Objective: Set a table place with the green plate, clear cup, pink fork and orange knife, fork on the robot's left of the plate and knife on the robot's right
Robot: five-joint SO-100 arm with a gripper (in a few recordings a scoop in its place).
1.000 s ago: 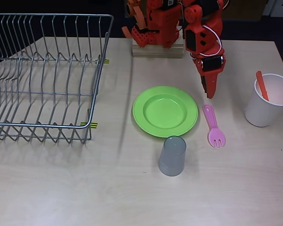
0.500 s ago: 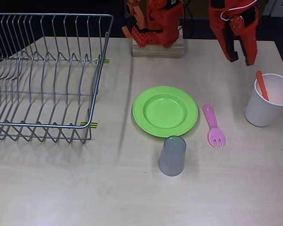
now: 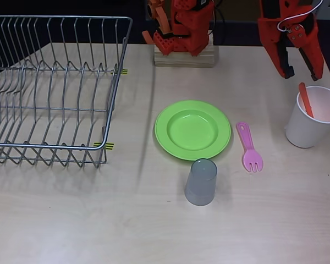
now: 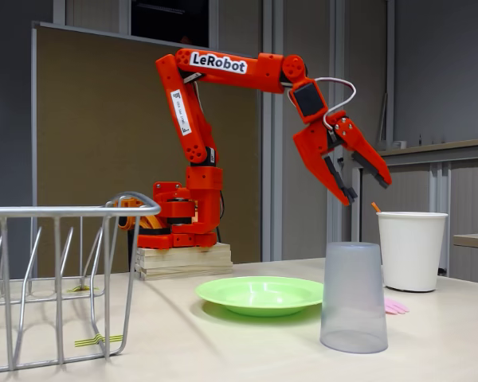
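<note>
The gripper (image 3: 301, 71) is seen raised in the air with its two fingers partly open and nothing between them; in the fixed view (image 4: 366, 189) it hangs above and just to the left of the white cup's rim.

One of each thing can be counted. Directly below the gripper in the overhead view stands one white cup (image 3: 312, 117), and one orange knife (image 3: 305, 100) is propped inside it, its tip sticking up over the rim (image 4: 375, 207). Further down and to the left of the gripper, one pink fork (image 3: 248, 147) lies flat on the table, tines pointing away from the arm's base, just beside the right edge of the one green plate (image 3: 193, 130). One clear cup (image 3: 201, 182) stands upside down just below the plate, well apart from the gripper. Far to the left of the gripper, one wire dish rack (image 3: 52, 88) sits empty.

The things are set on a pale wood-grain table (image 3: 154, 231). The arm's base is fixed on a small wooden block (image 3: 184, 57) at the table's far edge. In the fixed view a brown board (image 4: 88, 159) and grey wall panels are seen behind the arm.
</note>
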